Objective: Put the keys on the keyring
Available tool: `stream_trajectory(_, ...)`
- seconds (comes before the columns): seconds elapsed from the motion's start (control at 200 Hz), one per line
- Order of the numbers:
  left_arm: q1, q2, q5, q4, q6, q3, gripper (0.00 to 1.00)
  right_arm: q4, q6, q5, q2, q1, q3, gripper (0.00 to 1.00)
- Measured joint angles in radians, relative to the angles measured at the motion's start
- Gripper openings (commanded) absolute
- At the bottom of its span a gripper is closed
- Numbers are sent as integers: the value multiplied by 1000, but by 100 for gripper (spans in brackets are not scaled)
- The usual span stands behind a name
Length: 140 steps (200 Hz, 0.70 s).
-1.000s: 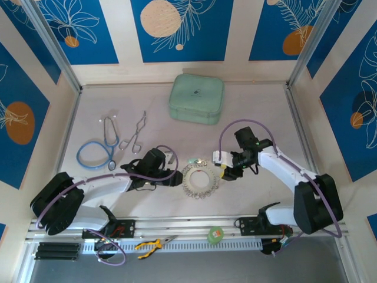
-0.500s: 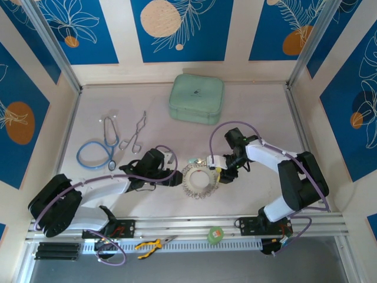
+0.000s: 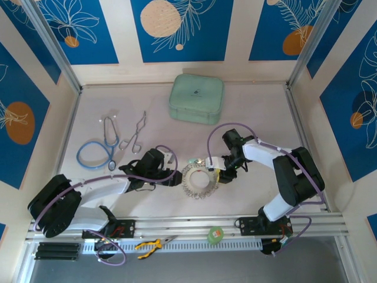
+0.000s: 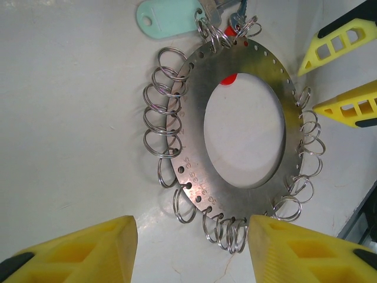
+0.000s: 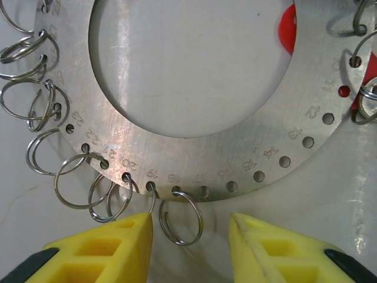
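- The pale surface (image 3: 259, 132) sits inside blue-and-cream leaf-print walls. A mint case (image 3: 196, 98) and a blue stethoscope (image 3: 94, 152) lie well away from the work.
- The keyring (image 3: 200, 180) is a flat steel disc with numbered holes and split rings hooked round its rim. It lies flat near the middle of the surface, between the two grippers.
- The keys (image 4: 215, 7) bunch at the disc's far edge beside a mint-green tag (image 4: 168, 17). A red key head (image 4: 228, 78) peeks from under the plate.
- The left gripper (image 3: 174, 179) has its jaws about half open. They straddle the rings at the disc's left edge and hold nothing.
- The right gripper (image 5: 191, 233) has its jaws parted on either side of one split ring (image 5: 181, 219). Neither jaw touches it.
- The step looks like seizing that single loop. The jaws should centre on it and close gently, keeping clear of the neighbouring loops.
- The left jaws would do well to pin the disc so it cannot slide or tip.
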Motion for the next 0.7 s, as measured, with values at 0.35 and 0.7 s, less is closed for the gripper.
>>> stream_trajectory(0.35, 0, 0, -4, -4, 18, 0, 51, -6, -10, 4, 27, 8, 14, 34)
stream_trajectory(0.7, 0, -11, -18, -8, 19, -1, 51, -31, -19, 4, 27, 20, 16, 29)
